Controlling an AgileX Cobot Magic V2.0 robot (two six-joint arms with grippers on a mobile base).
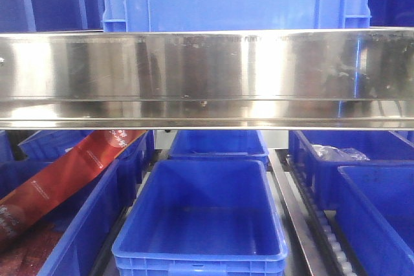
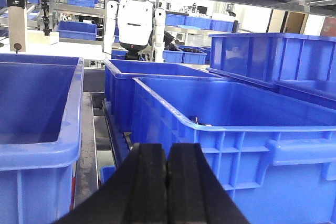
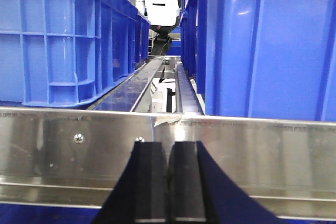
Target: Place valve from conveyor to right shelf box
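In the front view, a scuffed steel rail of the right shelf (image 1: 207, 75) spans the frame, with an empty blue bin (image 1: 202, 214) below it. A red banner (image 1: 61, 172) slants at the left.

In the left wrist view, the left gripper (image 2: 168, 182) is pressed closed, empty, near a blue crate (image 2: 236, 129).

In the right wrist view, the right gripper (image 3: 168, 182) is likewise closed, empty, before the shelf rail (image 3: 252, 150). No valve shows in any view.

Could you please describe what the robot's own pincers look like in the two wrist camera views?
Both look alike. The left pincer shows two matte black fingers with flat, ribbed inner faces, widening toward the camera into a dark wedge. The right pincer has the same black, blocky fingers with rounded upper corners. No cables, markings or arm links are visible in either view.
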